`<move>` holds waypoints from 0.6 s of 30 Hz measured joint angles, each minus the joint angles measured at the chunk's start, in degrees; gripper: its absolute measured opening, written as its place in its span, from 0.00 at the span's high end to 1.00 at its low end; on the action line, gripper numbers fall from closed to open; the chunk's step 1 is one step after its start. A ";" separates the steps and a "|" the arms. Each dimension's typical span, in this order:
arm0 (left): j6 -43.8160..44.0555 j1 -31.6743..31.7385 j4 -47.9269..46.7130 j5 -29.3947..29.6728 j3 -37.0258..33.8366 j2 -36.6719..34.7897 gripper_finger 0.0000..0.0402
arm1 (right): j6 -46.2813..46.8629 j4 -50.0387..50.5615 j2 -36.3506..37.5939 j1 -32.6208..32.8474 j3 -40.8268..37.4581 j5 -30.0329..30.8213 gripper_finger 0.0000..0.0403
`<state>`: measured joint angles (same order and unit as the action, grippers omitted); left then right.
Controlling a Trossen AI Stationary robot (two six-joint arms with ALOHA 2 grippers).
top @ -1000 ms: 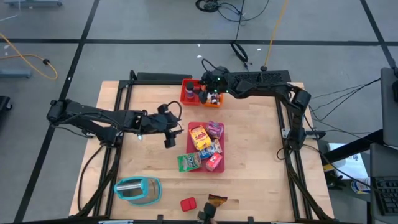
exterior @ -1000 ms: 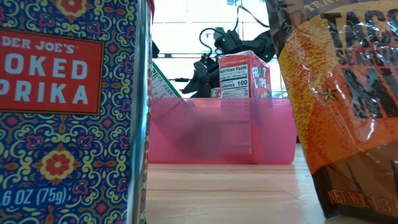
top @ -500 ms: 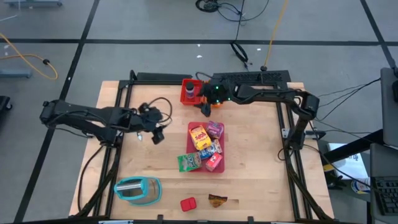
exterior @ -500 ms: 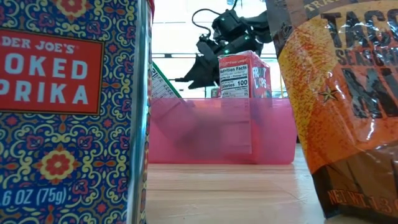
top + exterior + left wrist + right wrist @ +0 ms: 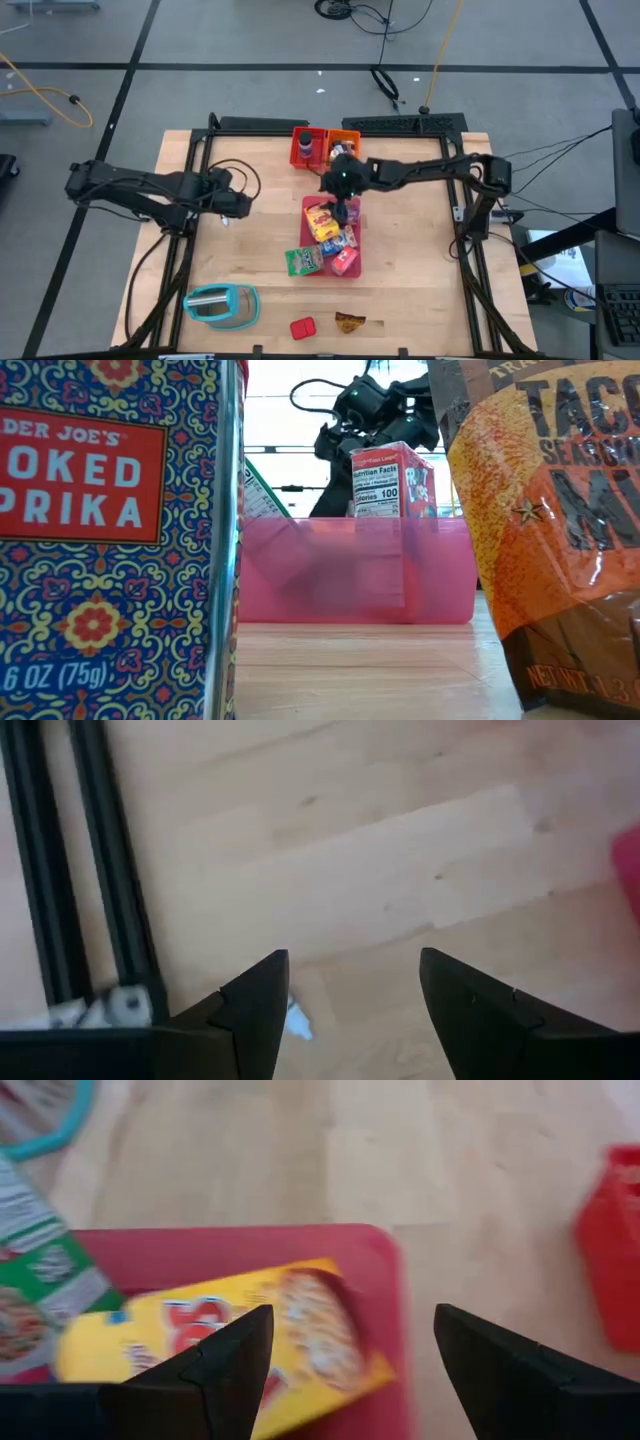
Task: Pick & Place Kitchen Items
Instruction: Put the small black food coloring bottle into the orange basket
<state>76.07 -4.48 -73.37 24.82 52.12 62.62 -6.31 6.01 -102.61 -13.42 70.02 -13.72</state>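
Pink tray (image 5: 440, 575) hides most boxes, low view.

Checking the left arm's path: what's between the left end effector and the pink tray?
Only bare wooden table, high view, from left end effector to pink tray.

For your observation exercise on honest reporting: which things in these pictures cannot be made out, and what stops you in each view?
- Low view: the paprika tin and taco packet block most of the table.
- Low view: the pink tray wall hides its contents' bases.
- High view: items in the red bin are too small to name.
- Right wrist view: the yellow box is blurred, its print unreadable.
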 joint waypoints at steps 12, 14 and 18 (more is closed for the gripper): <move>6.88 2.74 -0.23 -6.49 0.00 8.59 0.43 | -7.96 -11.22 1.75 7.53 -6.89 12.86 0.35; 6.56 3.20 -0.09 -7.65 0.00 9.74 0.43 | -9.03 -11.07 3.32 7.81 -6.89 16.95 0.35; 6.59 3.18 -0.12 -7.46 0.00 10.47 0.43 | -9.66 -11.73 7.34 7.89 -6.86 18.27 0.35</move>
<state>82.66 -1.30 -73.49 17.36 52.12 73.09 -15.97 -5.72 -95.27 -5.53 63.16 4.56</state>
